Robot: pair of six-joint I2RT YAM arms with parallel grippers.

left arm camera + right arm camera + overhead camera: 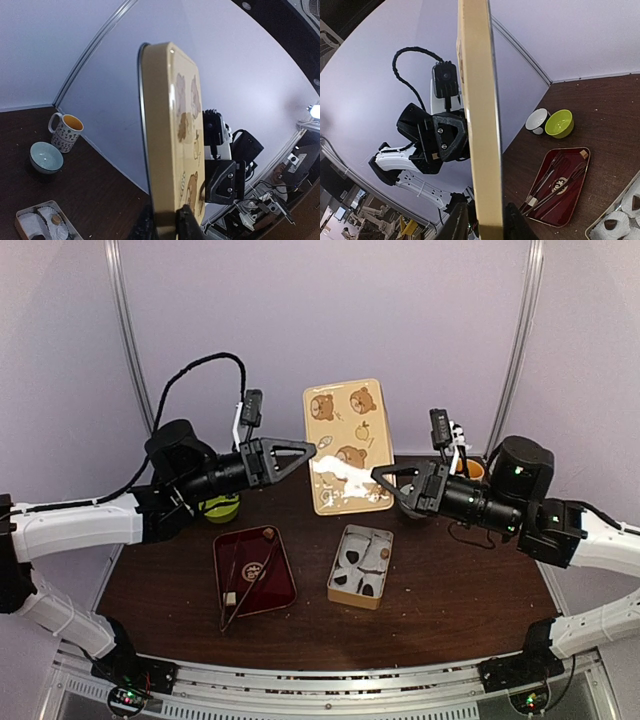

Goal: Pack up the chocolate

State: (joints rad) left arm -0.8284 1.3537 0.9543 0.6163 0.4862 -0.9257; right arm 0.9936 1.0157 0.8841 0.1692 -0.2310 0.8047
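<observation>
The small dark-brown roundish chocolate lumps point(353, 558) sit in white paper cups inside the open pale rectangular tin point(354, 601) at mid-table. They look light and hard-skinned but easy to mark. Being rounded and tiny, they would probably roll or squirt out of a hard squeeze. A gentle pinch from straight above, across the widest part, seems the safest hold.

Above and behind the tin, the flat beige bear-printed lid point(347, 445) hangs in the air between both arms. The left gripper point(309, 448) is pressed together on the lid's left rim. The right gripper point(379, 478) straddles the lower right rim, but I cannot tell whether its fingers press or merely flank it. The lid looks stiff, thin and glossy, so the rim is the place to hold.

Left of the tin lies a dark-red rectangular tray point(282, 590) carrying slim metal tweezers point(245, 590).
</observation>
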